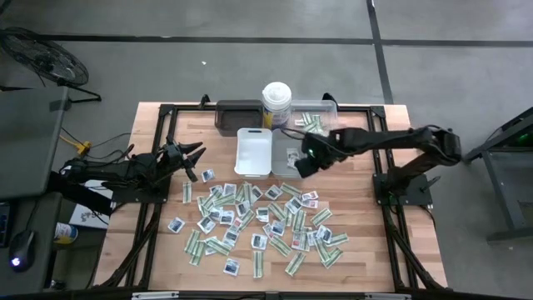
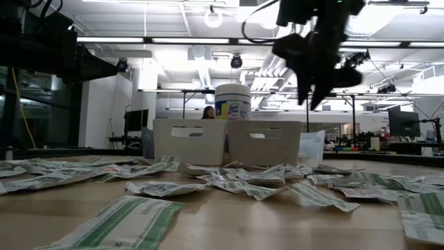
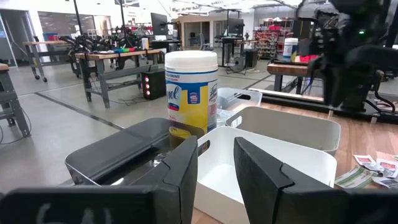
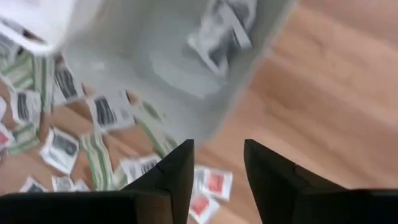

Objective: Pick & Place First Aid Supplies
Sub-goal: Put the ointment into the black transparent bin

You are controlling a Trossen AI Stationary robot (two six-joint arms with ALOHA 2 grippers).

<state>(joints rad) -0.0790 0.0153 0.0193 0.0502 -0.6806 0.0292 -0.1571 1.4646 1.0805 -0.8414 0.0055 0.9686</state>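
Dozens of packets [image 1: 258, 221] lie below the trays [image 1: 254, 152] and canister [image 1: 276, 102].

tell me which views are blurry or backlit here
Right wrist view: motion-smeared, the grey tray and packets streaked. Low view: the right tool a dark silhouette against ceiling lights, the nearest packets soft. Left wrist and high views: evenly lit, fairly sharp.

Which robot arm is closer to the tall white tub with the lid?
The right. Its pincer hangs over the table a little right of and below the tub in the high view. The left pincer waits farther off, by the table's left side.
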